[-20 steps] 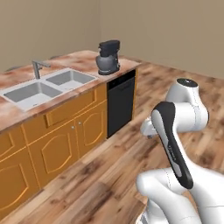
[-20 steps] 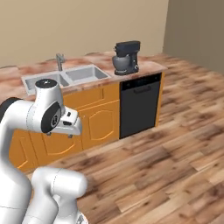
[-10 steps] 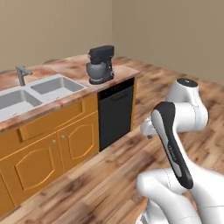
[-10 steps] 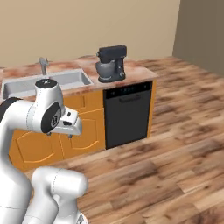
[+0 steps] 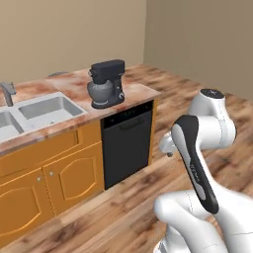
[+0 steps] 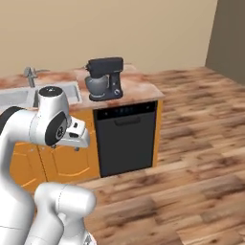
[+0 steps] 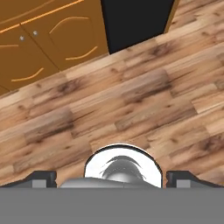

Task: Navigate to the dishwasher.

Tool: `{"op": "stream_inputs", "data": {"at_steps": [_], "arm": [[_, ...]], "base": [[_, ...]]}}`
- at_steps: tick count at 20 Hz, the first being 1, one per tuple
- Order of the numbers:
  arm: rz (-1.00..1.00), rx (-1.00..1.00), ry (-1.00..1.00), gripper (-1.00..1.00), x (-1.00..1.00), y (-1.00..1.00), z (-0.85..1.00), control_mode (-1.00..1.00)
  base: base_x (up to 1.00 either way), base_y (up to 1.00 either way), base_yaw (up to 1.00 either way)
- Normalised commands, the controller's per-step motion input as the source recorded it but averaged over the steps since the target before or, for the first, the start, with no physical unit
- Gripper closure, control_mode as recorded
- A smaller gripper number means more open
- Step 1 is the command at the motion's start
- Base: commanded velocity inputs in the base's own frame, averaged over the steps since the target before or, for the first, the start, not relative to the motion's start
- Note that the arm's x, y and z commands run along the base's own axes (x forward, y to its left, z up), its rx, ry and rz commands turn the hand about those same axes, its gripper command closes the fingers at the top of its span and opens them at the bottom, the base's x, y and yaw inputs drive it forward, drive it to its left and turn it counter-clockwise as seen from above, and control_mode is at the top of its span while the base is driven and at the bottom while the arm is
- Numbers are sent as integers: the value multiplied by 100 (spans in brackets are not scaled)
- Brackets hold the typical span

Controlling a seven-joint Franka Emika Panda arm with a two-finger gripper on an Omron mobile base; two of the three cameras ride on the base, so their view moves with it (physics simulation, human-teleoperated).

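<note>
The dishwasher (image 5: 127, 143) is a flat black front under the counter's right end, with small control marks along its top and a dark bar handle. It stands near the middle of the right base view, dishwasher (image 6: 125, 139). In the hand view the lower part of the dishwasher (image 7: 135, 19) shows at the top. My gripper (image 5: 168, 147) hangs folded close to the arm, pointing down at the wooden floor, a short way in front of the appliance. My gripper (image 7: 113, 177) is open, its tips wide apart with nothing between them.
A black stand mixer (image 5: 105, 84) sits on the marble counter above the dishwasher. A steel double sink (image 5: 44, 108) with a faucet (image 6: 30, 75) lies to the left. Orange cabinet doors (image 5: 74, 173) run leftward. Wooden floor (image 6: 191, 158) stretches to the right, up to the beige walls.
The base has moved and both views have shifted: the counter slid left, and the dishwasher now sits closer and more central. The arm keeps its folded pose.
</note>
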Motion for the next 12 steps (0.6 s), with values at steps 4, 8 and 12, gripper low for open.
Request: {"op": "stream_inputs", "data": {"at_steps": [4, 8, 12], "arm": [[0, 0, 0, -100, 0, 0, 0, 100], [0, 0, 0, -100, 0, 0, 0, 100], [0, 0, 0, -100, 0, 0, 0, 100]], "base": [[100, -60, 30], [96, -58, 29], [84, -41, 26]]}}
